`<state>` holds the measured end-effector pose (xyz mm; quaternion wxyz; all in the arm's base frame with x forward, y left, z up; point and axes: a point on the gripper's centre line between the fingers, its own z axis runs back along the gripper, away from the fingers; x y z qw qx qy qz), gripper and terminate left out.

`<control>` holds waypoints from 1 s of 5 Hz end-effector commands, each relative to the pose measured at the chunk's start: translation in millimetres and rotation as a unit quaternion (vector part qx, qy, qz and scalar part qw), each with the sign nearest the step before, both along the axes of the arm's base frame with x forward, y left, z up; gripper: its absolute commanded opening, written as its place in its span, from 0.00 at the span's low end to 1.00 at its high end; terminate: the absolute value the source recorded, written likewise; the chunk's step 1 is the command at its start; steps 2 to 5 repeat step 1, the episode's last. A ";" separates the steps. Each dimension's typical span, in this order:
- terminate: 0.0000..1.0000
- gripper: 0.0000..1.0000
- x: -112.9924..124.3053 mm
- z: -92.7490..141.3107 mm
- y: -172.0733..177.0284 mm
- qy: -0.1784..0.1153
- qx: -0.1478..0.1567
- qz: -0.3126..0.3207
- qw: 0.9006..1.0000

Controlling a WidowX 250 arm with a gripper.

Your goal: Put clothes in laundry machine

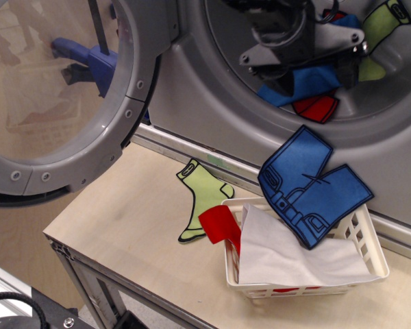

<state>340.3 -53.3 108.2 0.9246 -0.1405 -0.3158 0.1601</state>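
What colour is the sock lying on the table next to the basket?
The sock is lime green with a black outline, seen clearly in the observation.image view.

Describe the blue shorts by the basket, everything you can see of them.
The blue shorts are a flat felt cut-out with black outlines, a drawn waistband with belt loops and a fly seam. They look stiff and unfolded, tilted with the waistband down and both legs pointing up and to the right. They lean on the white basket, the waist end lying over the white cloth inside, the upper leg standing in front of the laundry machine. The gripper is not touching them.
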 end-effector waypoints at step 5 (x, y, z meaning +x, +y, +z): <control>1.00 1.00 -43.8 30.3 -0.7 0.018 0.002 -0.043 0.999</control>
